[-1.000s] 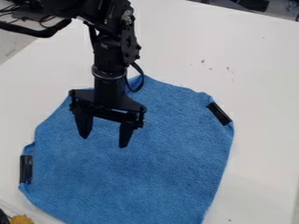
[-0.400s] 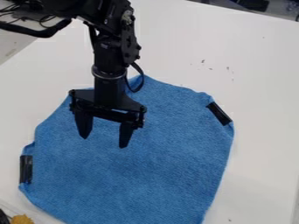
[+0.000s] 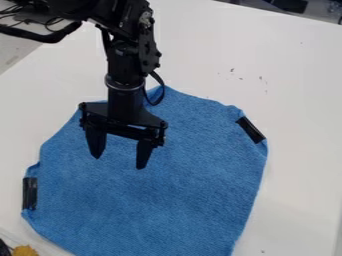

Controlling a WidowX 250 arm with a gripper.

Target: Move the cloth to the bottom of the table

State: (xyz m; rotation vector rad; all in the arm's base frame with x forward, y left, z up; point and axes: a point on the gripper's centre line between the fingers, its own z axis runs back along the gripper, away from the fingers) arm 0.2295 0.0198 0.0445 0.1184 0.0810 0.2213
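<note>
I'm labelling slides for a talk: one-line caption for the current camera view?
Open black gripper over a blue cloth spread on a white table.

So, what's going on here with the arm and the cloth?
The robot arm has its tool over the upper left part of the blue cloth, open and gripping nothing. The cloth lies spread on the white table, reaching the bottom edge of the picture. Whether the tips touch the cloth, I can't tell. Nobody is handling it.
</note>
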